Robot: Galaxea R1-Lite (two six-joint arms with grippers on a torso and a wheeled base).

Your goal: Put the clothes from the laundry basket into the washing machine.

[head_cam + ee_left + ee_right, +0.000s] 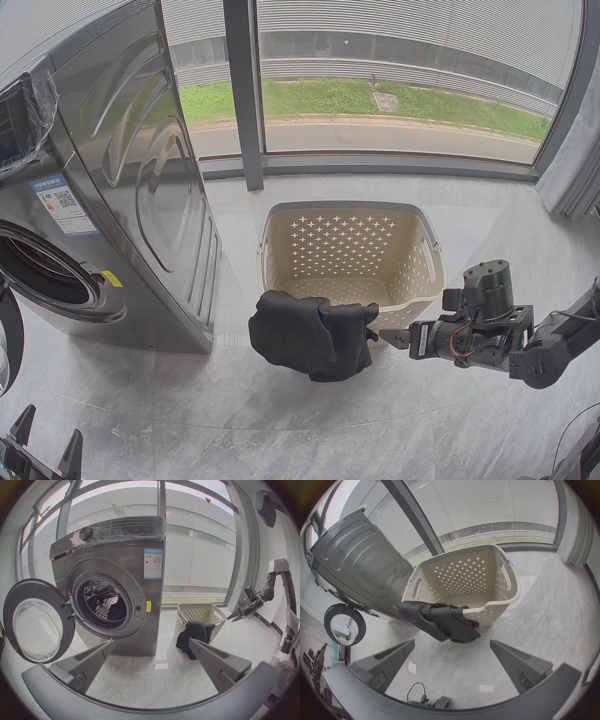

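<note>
The cream laundry basket (350,205) stands on the floor to the right of the grey washing machine (144,187). A black garment (306,334) is draped over the basket's near rim and hangs down its outside. No other clothes show inside the basket. The machine's round door (37,620) is swung open, exposing the drum (103,603). My right gripper (390,339) is open, just right of the garment by the basket's near right corner. In its wrist view the garment (440,620) lies beyond the open gripper (452,641). My left gripper (150,642) is open and low, facing the machine.
A window wall with a grey pillar (244,94) runs behind the basket, and a curtain (575,162) hangs at the far right. A cable and small dark items (425,698) lie on the floor near the right arm. Bare floor stretches between the machine and the basket.
</note>
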